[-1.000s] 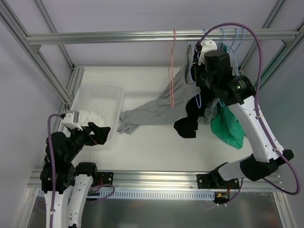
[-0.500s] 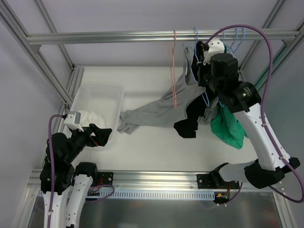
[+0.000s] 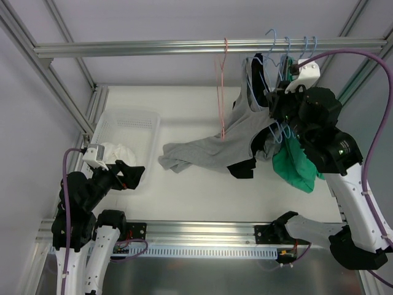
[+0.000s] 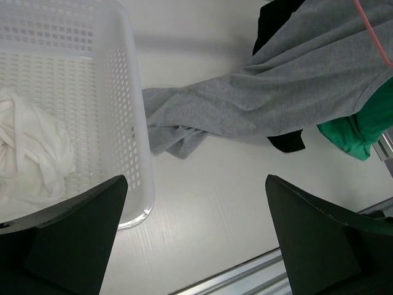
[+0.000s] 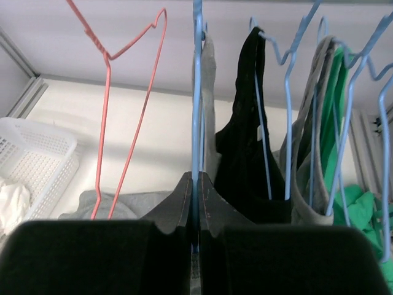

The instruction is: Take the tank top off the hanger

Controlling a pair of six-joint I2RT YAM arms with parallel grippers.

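My right end effector (image 5: 195,184) is pinched together on the blue hanger (image 5: 196,92). The grey tank top (image 3: 209,150) is still on that hanger, hem trailing on the tabletop (image 3: 184,190) to its left, so I judge removal not done. The left end effector (image 4: 195,184), fingers apart, waits well left. The pink hanger (image 3: 222,92) crowds just left and the black garment (image 5: 245,123) just right.

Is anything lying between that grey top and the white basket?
Nothing visible: only bare table separates the grey tank top from the basket. Its upper part hangs on the blue hanger clamped by the right gripper, beside an empty pink hanger.
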